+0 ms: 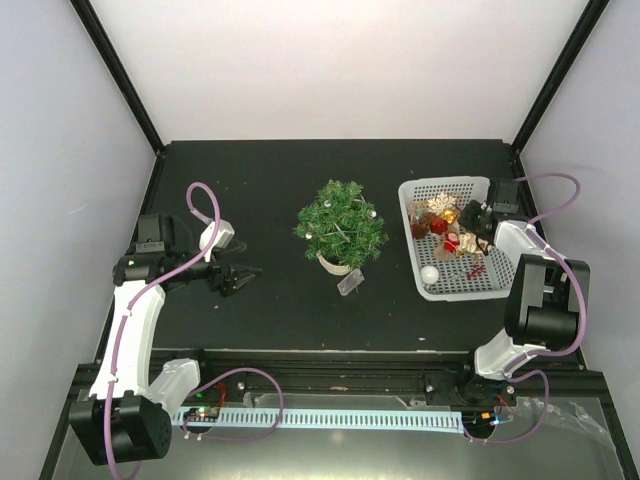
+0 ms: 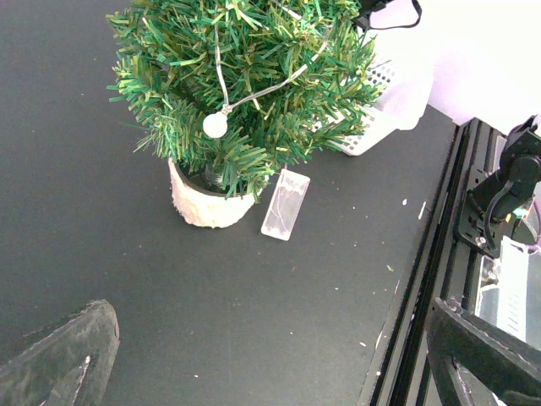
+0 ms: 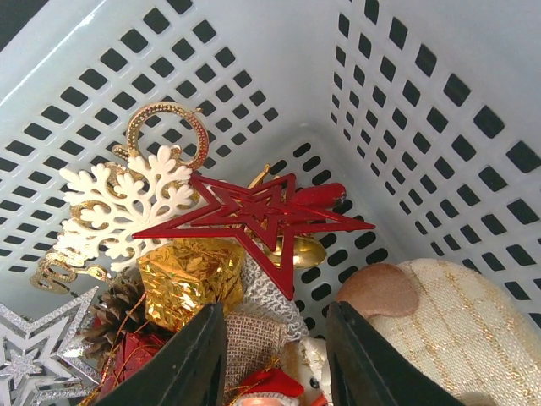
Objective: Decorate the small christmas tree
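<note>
The small christmas tree [image 1: 342, 222] stands mid-table in a white pot [image 1: 335, 263] with a pale tag [image 1: 350, 283] lying by it. In the left wrist view the tree [image 2: 245, 76] carries a white ball [image 2: 215, 125] on a cord. My left gripper [image 1: 243, 275] is open and empty, low over the table left of the tree, and also shows in the left wrist view [image 2: 270, 372]. My right gripper [image 1: 470, 225] is inside the white mesh basket [image 1: 470, 285]. It is open [image 3: 275, 355] over a burlap ornament [image 3: 249, 334], just below a red star [image 3: 254, 216].
The basket also holds a white snowflake [image 3: 118, 203], a gold gift box [image 3: 190, 279], a silver star [image 3: 34, 355], a pine cone [image 3: 110, 317], a beige fabric ornament [image 3: 448, 330] and a white ball [image 1: 429, 273]. The table's rail [image 2: 461, 211] runs along the table's front edge.
</note>
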